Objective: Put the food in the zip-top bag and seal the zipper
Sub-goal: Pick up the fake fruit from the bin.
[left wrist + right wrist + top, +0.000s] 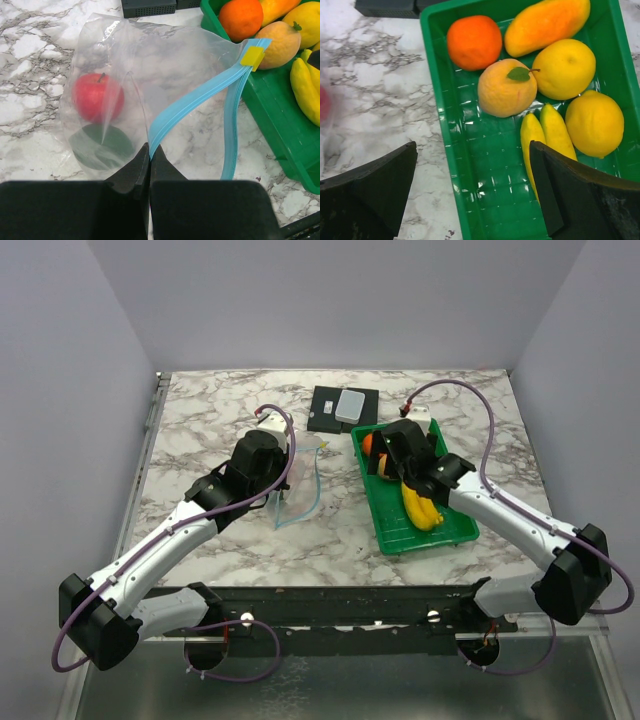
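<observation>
I am watching a marbled tabletop from above and from both wrists. My left gripper is pinching the zip-top bag, its jaws pressed together on the plastic partway along the light-blue zipper. The bag is sitting near the middle of the tabletop, just left of the green tray. Its mouth is gaping, and the two blue strips are meeting at a yellow slider tab by the tray's rim. A red apple is lying inside the bag, with a green fruit just below it (blurred by the plastic).

My right gripper is hovering over the tray, jaws spread wide and holding nothing. Inside the tray are lying an orange, a peach-coloured fruit with a leaf, a long orange-yellow fruit, two yellow round fruits and the banana bunch. The tray is sitting right of centre on the tabletop. A black block is resting near the far edge.
</observation>
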